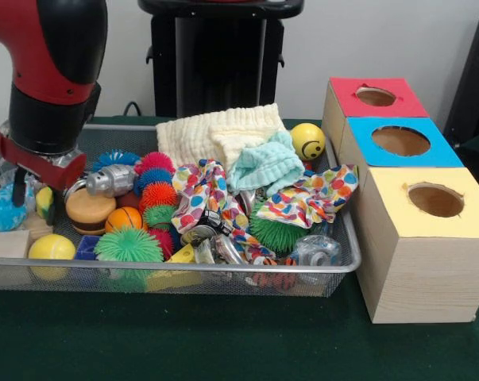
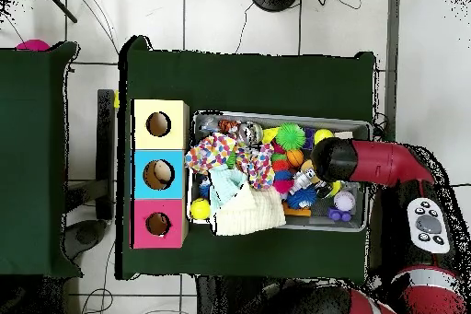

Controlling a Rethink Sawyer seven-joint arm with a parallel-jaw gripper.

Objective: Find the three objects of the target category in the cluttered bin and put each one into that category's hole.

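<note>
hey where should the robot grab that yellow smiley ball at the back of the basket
Grip the yellow smiley ball across its round middle, coming straight down from above. It sits exposed in the basket's back corner, with the wire wall and cream cloth crowding its sides.

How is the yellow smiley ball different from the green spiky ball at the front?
The smiley ball is yellow and smooth, with a black face; the green spiky ball is covered in soft spikes. The smiley ball lies at the basket's far side, the green one near its front. Both are round.
</note>
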